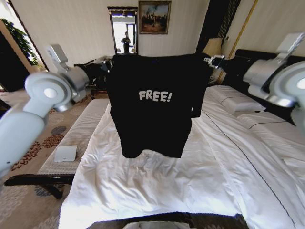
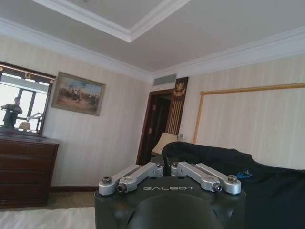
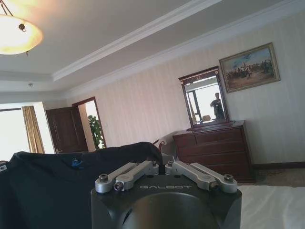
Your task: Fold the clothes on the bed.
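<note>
The black T-shirt (image 1: 153, 102) is hanging in the air above the bed (image 1: 157, 191), spread wide between both raised arms, chest lettering facing the head camera and hem dangling clear of the white duvet (image 1: 119, 181). The left gripper (image 1: 110, 63) is pinching one shoulder corner; the right gripper (image 1: 209, 60) is pinching the other. In the wrist views each gripper's linkage is drawn together, with dark fabric bunched at the tips of the left gripper (image 2: 167, 161) and of the right gripper (image 3: 162, 157), so both sets of jaws are judged closed on the shirt (the fingertips themselves are hidden behind cloth).

Step in hand, by judgement: the garment is being held up and stretched flat, preparatory to laying it down; no fold is yet made. One sleeve is drooping on the robot's right side.

The next move calls for lowering both arms together at even height, keeping tension across the shoulders so the shirt lands smooth on the duvet rather than crumpled. The pale bench (image 1: 81, 133) beside the bed is not involved.
</note>
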You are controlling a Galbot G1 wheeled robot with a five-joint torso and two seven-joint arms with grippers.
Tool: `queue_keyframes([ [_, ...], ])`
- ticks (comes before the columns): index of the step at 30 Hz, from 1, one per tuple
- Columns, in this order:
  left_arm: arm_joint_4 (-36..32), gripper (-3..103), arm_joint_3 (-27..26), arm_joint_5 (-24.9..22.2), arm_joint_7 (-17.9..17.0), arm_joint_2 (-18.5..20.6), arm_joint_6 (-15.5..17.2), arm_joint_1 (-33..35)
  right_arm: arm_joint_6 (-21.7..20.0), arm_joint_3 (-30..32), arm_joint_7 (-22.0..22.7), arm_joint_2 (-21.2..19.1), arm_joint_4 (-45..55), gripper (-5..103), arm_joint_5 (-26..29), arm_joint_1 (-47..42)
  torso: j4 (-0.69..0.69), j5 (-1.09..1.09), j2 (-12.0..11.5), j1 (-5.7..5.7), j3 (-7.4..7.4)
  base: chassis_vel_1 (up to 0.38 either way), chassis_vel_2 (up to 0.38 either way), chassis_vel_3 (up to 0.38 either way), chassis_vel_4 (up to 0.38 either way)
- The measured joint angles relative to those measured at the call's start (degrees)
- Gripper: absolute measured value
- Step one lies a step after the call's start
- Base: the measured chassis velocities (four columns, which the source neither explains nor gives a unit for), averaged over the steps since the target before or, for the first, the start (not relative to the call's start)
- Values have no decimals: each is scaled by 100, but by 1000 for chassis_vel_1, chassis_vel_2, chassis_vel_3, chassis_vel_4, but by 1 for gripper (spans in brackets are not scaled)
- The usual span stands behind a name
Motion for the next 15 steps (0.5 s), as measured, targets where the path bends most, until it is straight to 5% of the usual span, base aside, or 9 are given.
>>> queue_keyframes([
  [8,-235,2,279,-293,-22,440,59,-435,-15,317,-56,-231,135,1,178,-156,-1,0,0,0,0,0,0,0,0],
  [15,-974,2,-549,-498,39,1404,-16,468,-45,538,159,-472,655,1,684,-213,3,-5,0,0,0,0,0,0,0],
])
